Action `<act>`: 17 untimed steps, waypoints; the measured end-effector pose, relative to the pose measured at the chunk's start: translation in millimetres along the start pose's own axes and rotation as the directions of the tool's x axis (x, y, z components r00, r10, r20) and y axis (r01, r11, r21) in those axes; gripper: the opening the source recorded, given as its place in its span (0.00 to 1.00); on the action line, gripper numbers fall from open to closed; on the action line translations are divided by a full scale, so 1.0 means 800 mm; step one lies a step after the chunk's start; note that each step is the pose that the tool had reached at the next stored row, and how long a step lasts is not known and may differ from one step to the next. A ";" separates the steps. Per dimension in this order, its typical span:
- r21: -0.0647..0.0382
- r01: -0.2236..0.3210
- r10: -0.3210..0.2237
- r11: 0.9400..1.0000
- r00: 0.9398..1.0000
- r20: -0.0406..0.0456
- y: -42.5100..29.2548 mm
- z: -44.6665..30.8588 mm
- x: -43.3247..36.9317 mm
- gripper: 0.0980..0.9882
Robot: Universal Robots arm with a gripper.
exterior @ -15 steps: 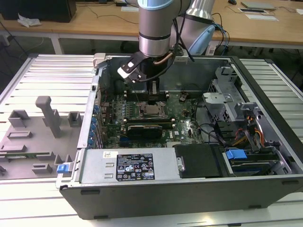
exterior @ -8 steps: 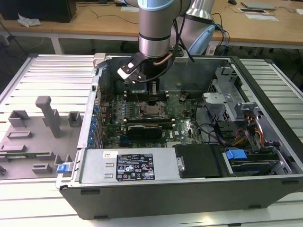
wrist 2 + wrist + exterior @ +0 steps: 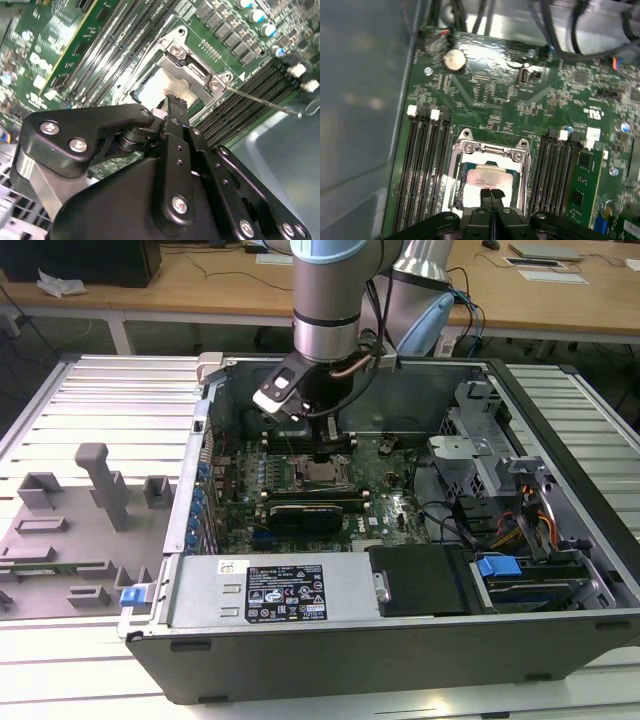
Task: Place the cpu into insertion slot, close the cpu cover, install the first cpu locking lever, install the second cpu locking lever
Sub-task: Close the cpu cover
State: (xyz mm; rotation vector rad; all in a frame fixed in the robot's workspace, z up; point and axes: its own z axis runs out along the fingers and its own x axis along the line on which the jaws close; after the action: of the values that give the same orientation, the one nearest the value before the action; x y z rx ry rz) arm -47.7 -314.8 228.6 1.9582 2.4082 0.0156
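Observation:
The cpu (image 3: 487, 179), a silvery square chip, lies in the insertion slot (image 3: 318, 476) in the middle of the green motherboard (image 3: 485, 95). The cpu cover (image 3: 490, 150), a silvery frame, appears to lie flat around the chip. In both wrist views my gripper (image 3: 490, 194) hangs right over the chip's near edge, its black fingertips (image 3: 173, 103) pressed together with nothing between them. A thin wire locking lever (image 3: 265, 102) sticks out from the socket's corner across the memory slots. In the exterior view the gripper (image 3: 320, 452) points straight down at the socket.
Black memory slots (image 3: 422, 160) flank the socket on both sides. A green card (image 3: 582, 185) stands beside one bank. The open computer case has a grey wall (image 3: 360, 100) close by, a drive cage (image 3: 480, 455) and cables at the exterior view's right. Grey fixtures (image 3: 100, 490) sit outside the case.

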 end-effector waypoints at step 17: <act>-0.011 0.412 -0.412 0.911 0.911 -0.009 -0.0001 0.0024 0.000 0.01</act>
State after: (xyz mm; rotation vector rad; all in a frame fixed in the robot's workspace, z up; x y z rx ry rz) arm -47.7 -314.8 226.6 1.4073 2.7680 0.0242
